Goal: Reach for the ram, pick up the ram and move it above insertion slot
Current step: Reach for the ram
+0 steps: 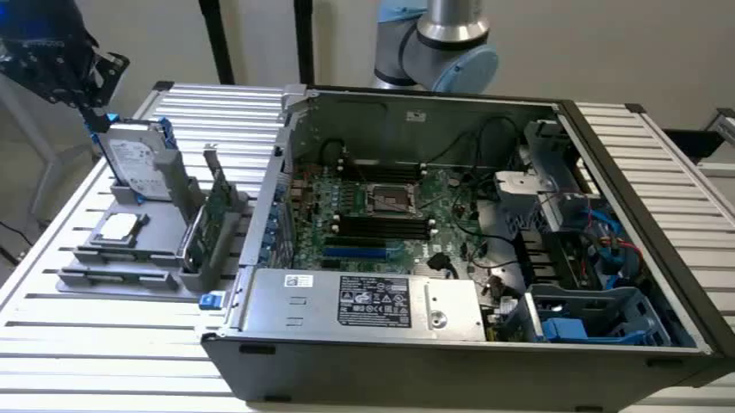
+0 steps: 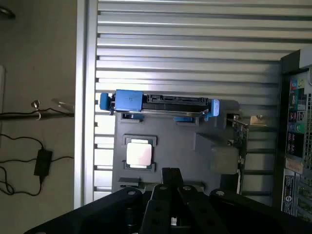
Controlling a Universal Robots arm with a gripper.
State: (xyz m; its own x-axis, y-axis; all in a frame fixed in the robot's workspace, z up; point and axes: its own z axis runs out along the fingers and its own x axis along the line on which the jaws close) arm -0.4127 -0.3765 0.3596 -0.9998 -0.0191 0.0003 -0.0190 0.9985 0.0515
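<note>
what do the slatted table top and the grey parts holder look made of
Slatted table top: bare silvery metal, probably aluminium, judging by bright glints along its ribs. Grey parts holder: matte, even grey with moulded-looking slots, likely plastic, though painted metal is possible.

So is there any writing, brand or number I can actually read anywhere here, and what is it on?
None can be read.
Black label on the power supply: print too small.
White sticker beside it: blurred.
Hard drive label: blurred.
Stickers on the computer case: too small.
</note>
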